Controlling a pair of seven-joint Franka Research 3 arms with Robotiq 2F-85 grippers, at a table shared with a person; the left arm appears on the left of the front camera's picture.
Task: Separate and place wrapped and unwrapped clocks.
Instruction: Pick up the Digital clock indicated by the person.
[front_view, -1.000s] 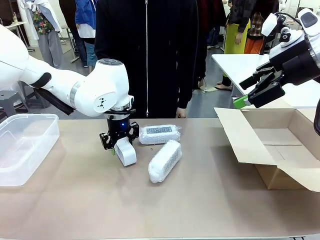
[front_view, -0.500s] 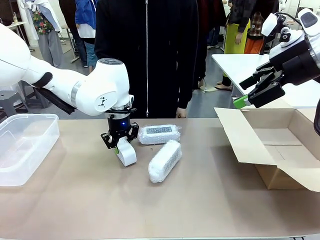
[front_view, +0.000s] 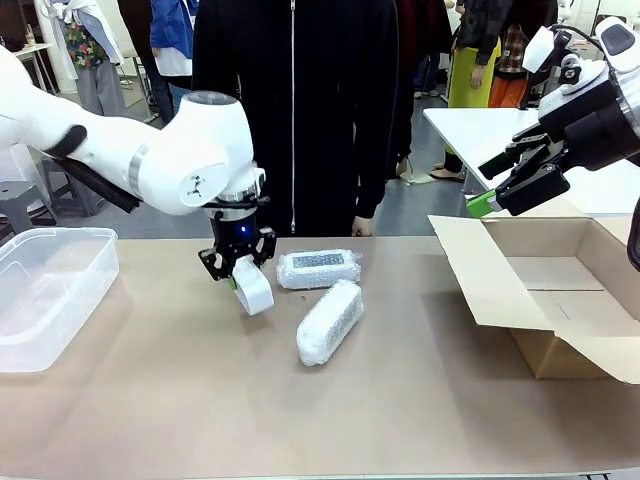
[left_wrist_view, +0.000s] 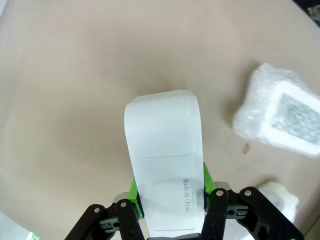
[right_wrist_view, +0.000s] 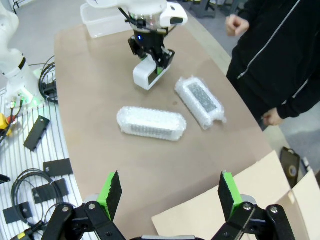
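We've got the tub (front_view: 92, 285) far left on the table (front_view: 300, 420), box (front_view: 490, 280) far right; rear wrapped clock (front_view: 318, 268) and front wrapped clock (front_view: 329, 322) mid-table, bare clock (front_view: 252, 292) just left.

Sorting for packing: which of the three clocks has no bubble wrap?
The smooth white clock in the left gripper; the far clock and near clock are bubble-wrapped.
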